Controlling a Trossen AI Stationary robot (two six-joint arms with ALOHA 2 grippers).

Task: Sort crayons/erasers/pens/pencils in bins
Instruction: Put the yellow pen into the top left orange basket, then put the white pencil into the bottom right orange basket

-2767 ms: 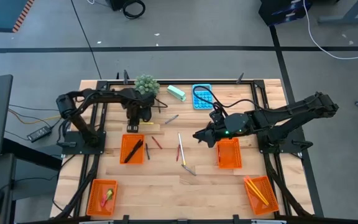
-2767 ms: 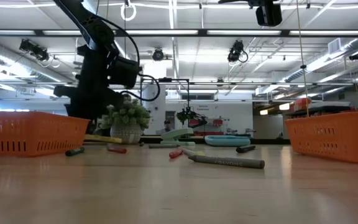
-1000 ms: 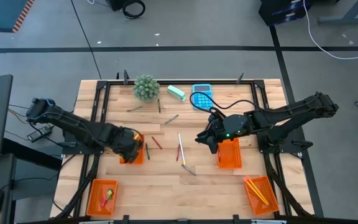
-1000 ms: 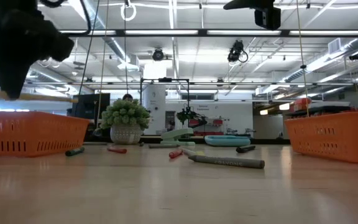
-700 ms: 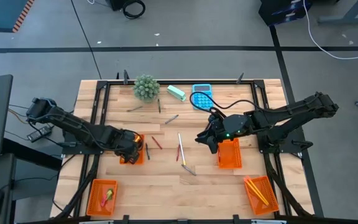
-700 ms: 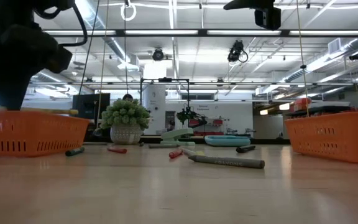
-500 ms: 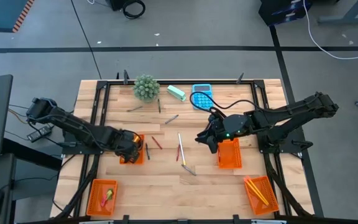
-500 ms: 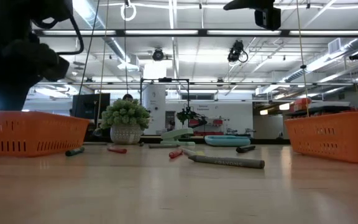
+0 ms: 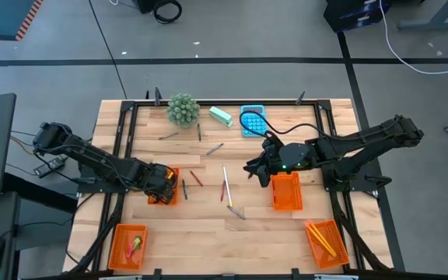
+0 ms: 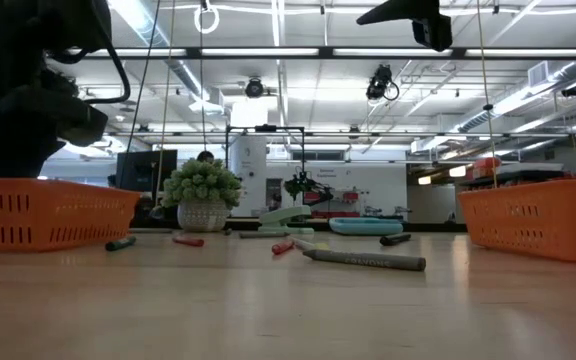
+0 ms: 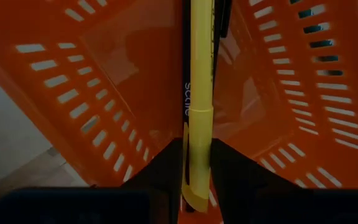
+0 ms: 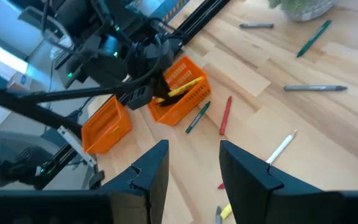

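Note:
My left gripper (image 9: 162,189) points down inside an orange bin (image 9: 171,176) at the table's left. It is shut on a yellow pen (image 11: 201,62) that lies over a black pen (image 11: 184,93) in that bin. In the low view it shows as a dark mass (image 10: 18,120) above the bin (image 10: 53,213). My right gripper (image 9: 253,167) hangs open over the middle of the table, beside a second bin (image 9: 285,190), with nothing between its fingers (image 12: 194,168). My left gripper pinches the yellow pen between its two fingers at the capped end with the clip (image 11: 197,134). The fingers come from above, pointing down, and lie across the pen. The pen runs along the bin's length, inside its walls; whether it rests on the black pen I cannot tell.
Loose on the boards lie a pale pencil (image 9: 225,180), a red crayon (image 9: 196,178), a grey stick (image 9: 236,210) and grey pens (image 9: 215,148). At the far edge stand a plant (image 9: 183,109), a mint block (image 9: 221,116) and a blue calculator (image 9: 253,121). Two more bins (image 9: 127,246), (image 9: 325,243) sit near the front.
My left gripper has moved across into the orange bin with the yellow pen, which has gone from outside the bin to inside the walls. My right gripper has turned a little in place.

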